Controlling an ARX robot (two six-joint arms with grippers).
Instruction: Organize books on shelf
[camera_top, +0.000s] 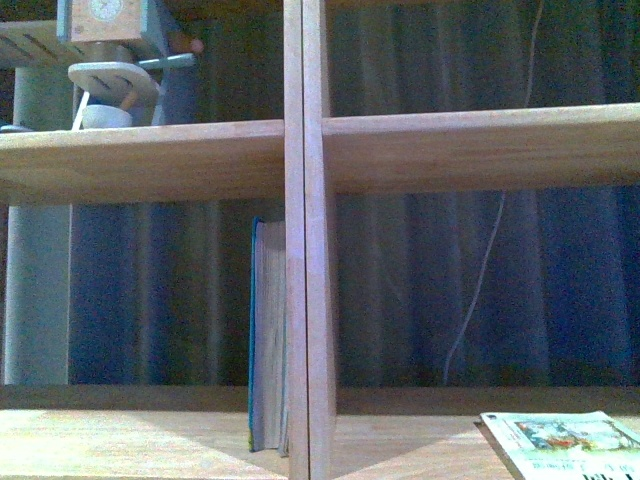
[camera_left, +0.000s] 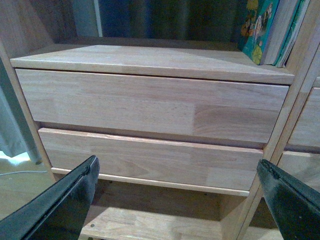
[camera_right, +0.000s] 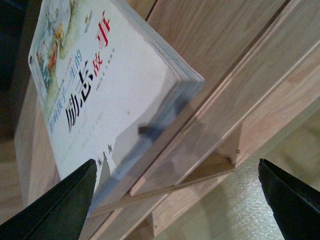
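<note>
The white paperback (camera_top: 565, 440) is lying flat, cover up, at the near right of the right compartment of the shelf (camera_top: 480, 150). The teal book (camera_top: 268, 340) is standing upright in the left compartment, touching the central divider (camera_top: 305, 300).

The step in hand is probably the grasp of the paperback. The right gripper (camera_right: 176, 165) is facing the book's near corner with its fingers spread wide, holding nothing. To do this well, the fingers should be straddling the book's thickness at that corner, which seems to be jutting past the shelf's front edge. They should be pinching firmly before lifting, since so thin a book is likely to sag or slip.

The left gripper (camera_left: 177, 161) is hanging lower, likewise spread and empty. It is pointing at the two drawer fronts (camera_left: 150, 105) beneath the teal book's compartment.
</note>
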